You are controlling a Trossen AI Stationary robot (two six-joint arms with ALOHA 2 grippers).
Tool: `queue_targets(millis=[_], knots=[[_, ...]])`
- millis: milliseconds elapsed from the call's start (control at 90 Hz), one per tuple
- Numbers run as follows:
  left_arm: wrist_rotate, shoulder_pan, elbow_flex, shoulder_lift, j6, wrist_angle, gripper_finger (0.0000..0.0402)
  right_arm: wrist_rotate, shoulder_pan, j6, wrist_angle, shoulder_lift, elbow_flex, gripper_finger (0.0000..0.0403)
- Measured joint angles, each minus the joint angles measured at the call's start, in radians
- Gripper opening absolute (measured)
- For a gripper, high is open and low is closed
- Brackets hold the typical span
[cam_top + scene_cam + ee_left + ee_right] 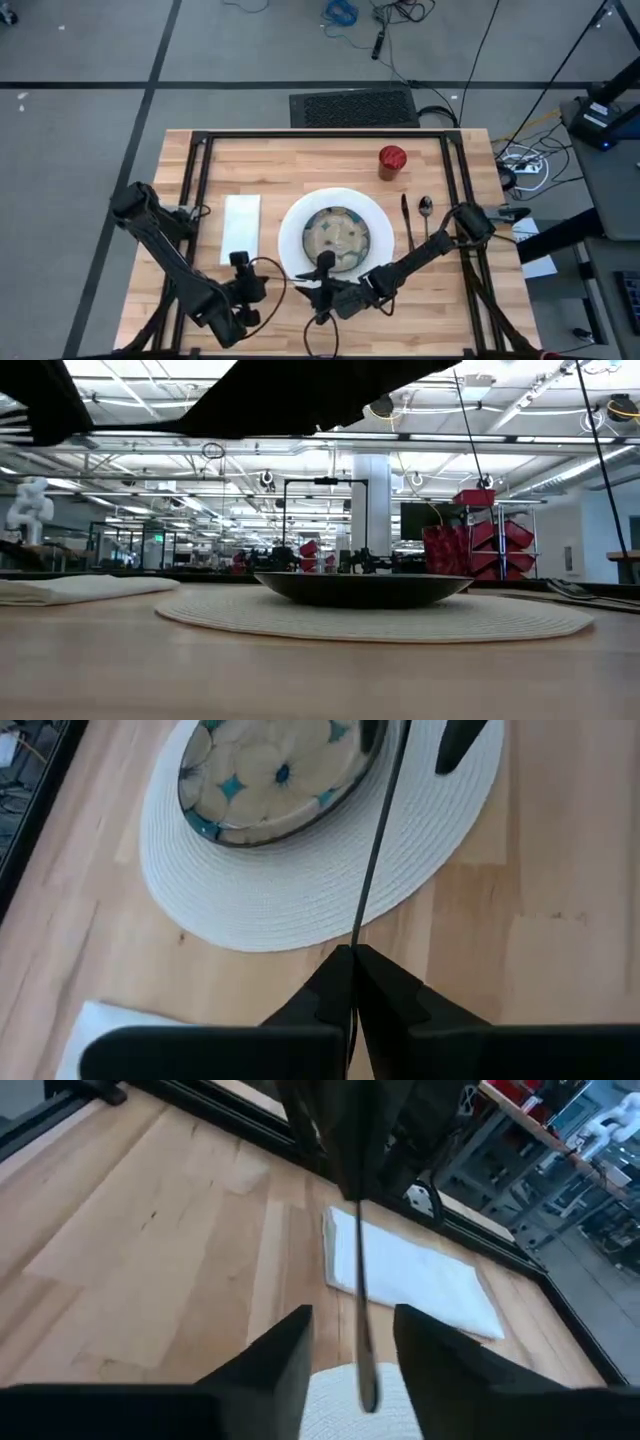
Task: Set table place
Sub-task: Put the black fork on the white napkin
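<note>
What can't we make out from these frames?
Head of the utensil: left wrist view, hidden behind the right tool; fork or not is unclear.
Inside of the red cup: high view, too small.
Grip of the left tool: high view, lost among arm and cables.

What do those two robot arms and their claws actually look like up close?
Both arms are dark, nearly black, built of slim jointed segments with thin black cables looping beside them. The left claw and right claw each end in two flat, wedge-shaped black fingers. No markings show.
</note>
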Motion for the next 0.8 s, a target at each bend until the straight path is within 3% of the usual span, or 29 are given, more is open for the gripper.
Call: queue_targets(millis=[311,800], knots=[[0.000,0.000,0.000,-0.002,0.001,0.002,0.0000,0.001,0.000,0.007,0.015,0.000,0.000,0.0007],[-0.004,-0.001,0.000,-0.002,0.010,0.008,0.0000,-0.004,-0.007,0.042,0.012,0.000,0.000,0.0001]])
